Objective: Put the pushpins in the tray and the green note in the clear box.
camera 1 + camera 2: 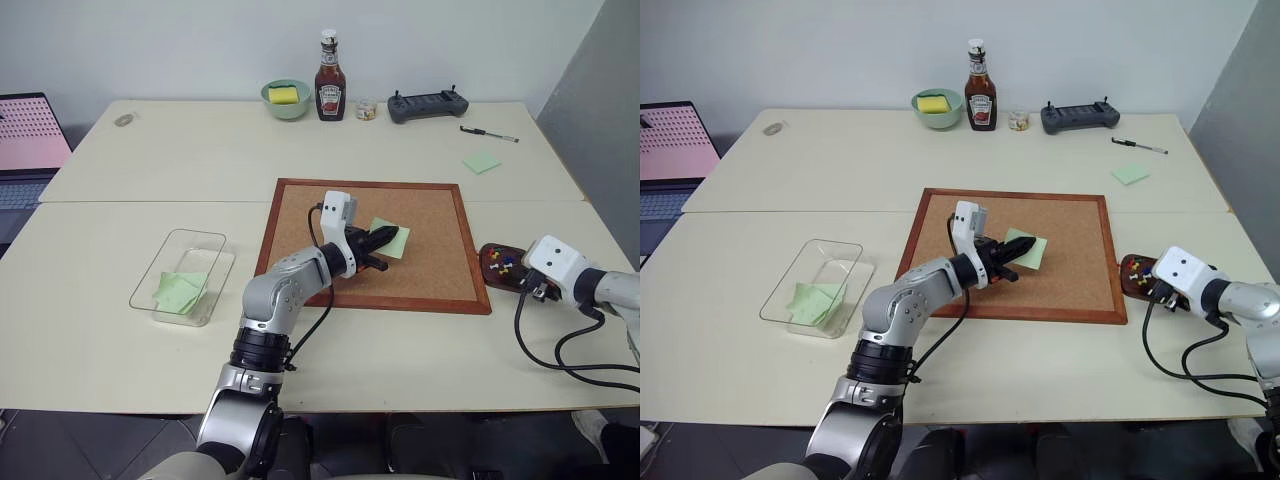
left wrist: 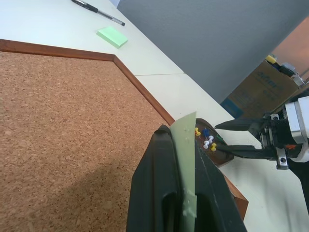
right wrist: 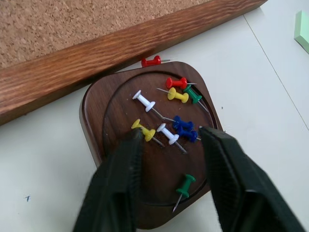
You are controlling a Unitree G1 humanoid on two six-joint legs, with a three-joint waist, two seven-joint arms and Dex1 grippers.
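Observation:
My left gripper (image 1: 384,238) hovers over the corkboard, shut on the pale green note (image 2: 186,159); the slip stands upright between its black fingers (image 2: 154,193). At the board's right edge lies the dark reddish-brown tray (image 3: 91,111), with several pushpins (image 3: 175,94) in red, yellow, white, blue and green lying in it. One red pin (image 3: 152,61) rests just outside the tray's rim beside the board frame. Just above the tray, my right gripper (image 3: 172,131) stands open with nothing between its fingers. The clear box (image 1: 200,237) sits on the table at the left and holds green paper (image 1: 180,292).
The wood-framed corkboard (image 1: 420,275) takes up the table's middle. Along the back stand a green bowl (image 1: 286,98), a ketchup bottle (image 1: 330,90), a small jar (image 1: 367,109) and a controller (image 1: 428,104). A pen (image 1: 490,134) and green pad (image 1: 481,162) lie back right; a laptop (image 1: 30,140) far left.

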